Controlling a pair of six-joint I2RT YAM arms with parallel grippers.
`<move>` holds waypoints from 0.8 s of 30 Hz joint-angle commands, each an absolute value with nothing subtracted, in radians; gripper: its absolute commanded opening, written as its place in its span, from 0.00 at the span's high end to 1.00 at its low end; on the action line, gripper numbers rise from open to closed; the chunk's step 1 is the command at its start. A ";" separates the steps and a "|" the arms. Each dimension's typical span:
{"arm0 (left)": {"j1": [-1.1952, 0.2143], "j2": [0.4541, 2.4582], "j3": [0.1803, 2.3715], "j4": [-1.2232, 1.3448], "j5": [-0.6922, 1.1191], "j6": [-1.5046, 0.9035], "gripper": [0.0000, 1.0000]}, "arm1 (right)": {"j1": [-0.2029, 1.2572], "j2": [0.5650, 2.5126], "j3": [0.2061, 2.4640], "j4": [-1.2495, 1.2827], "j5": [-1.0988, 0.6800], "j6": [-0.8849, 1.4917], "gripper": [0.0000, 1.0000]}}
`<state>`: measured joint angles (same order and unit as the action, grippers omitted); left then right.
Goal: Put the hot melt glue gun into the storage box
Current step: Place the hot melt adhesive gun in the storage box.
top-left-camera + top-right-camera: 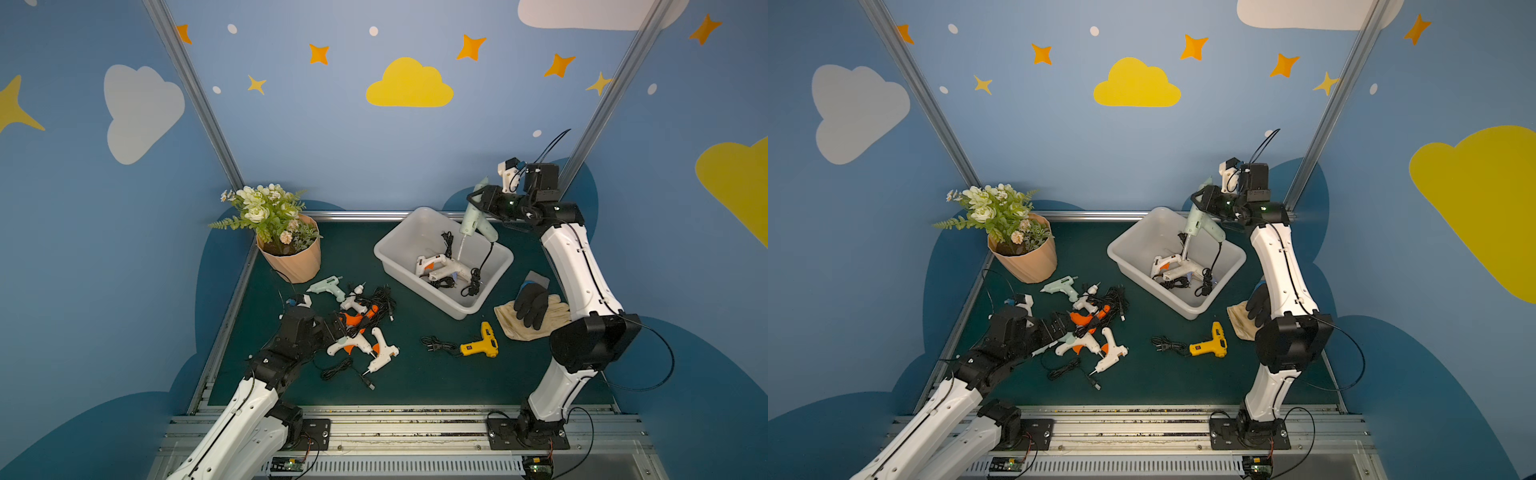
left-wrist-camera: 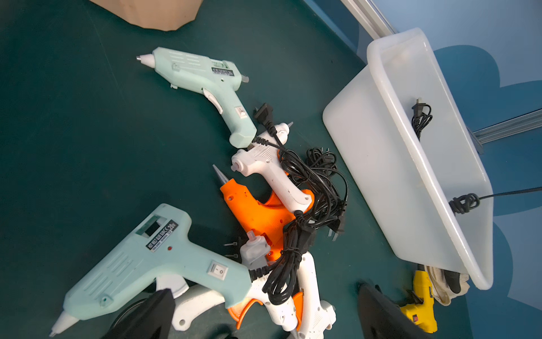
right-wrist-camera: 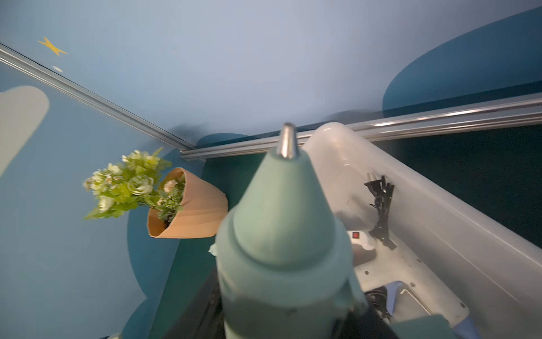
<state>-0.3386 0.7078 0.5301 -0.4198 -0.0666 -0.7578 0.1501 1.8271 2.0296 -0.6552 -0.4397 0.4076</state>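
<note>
Between the jaws of the right claw (image 1: 478, 202) sits a mint-green plastic hot melt glue gun (image 1: 471, 222), clamped by its barrel and raised clear of the dark green desk (image 1: 415, 374). Its metal nozzle points up and away, and a clear glue stick juts down from its rear. Directly beneath this claw stands the large whitish translucent plastic storage box (image 1: 409, 237), so the gun hangs over the tub's far side, not yet resting in it. Its bundled black cord (image 1: 473, 282) drops onto the box floor beside two white glue guns (image 1: 436, 266). The left claw (image 1: 338, 330) is low over the desk with its jaws wide apart. Just ahead of it lies a heap of a second mint-green glue gun (image 2: 152, 264), an orange glue gun (image 2: 258, 211), a small white glue gun (image 2: 272, 173) and tangled black cables (image 2: 316, 182). On the near side of the storage box a yellow glue gun (image 1: 480, 343) lies alone. Beyond the left claw stands a tan faceted flower pot (image 1: 291, 257).
</note>
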 commanded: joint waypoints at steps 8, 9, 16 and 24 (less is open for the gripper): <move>-0.336 0.711 0.561 -0.436 -0.058 -0.749 0.00 | 0.208 1.945 2.038 -0.784 -0.261 0.159 1.00; -0.334 0.714 0.560 -0.433 -0.055 -0.749 0.00 | 0.217 1.959 2.037 -0.791 -0.244 0.152 1.00; -0.334 0.743 0.536 -0.379 -0.020 -0.772 0.00 | 0.265 2.087 2.069 -0.853 -0.144 0.127 1.00; -0.335 0.762 0.537 -0.375 -0.008 -0.764 0.00 | 0.286 2.234 2.158 -0.939 -0.113 0.141 1.00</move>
<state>-0.3386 0.7658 0.5388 -0.3901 -0.0204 -0.7677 0.2829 2.2288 2.1117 -0.8745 -0.1436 0.1406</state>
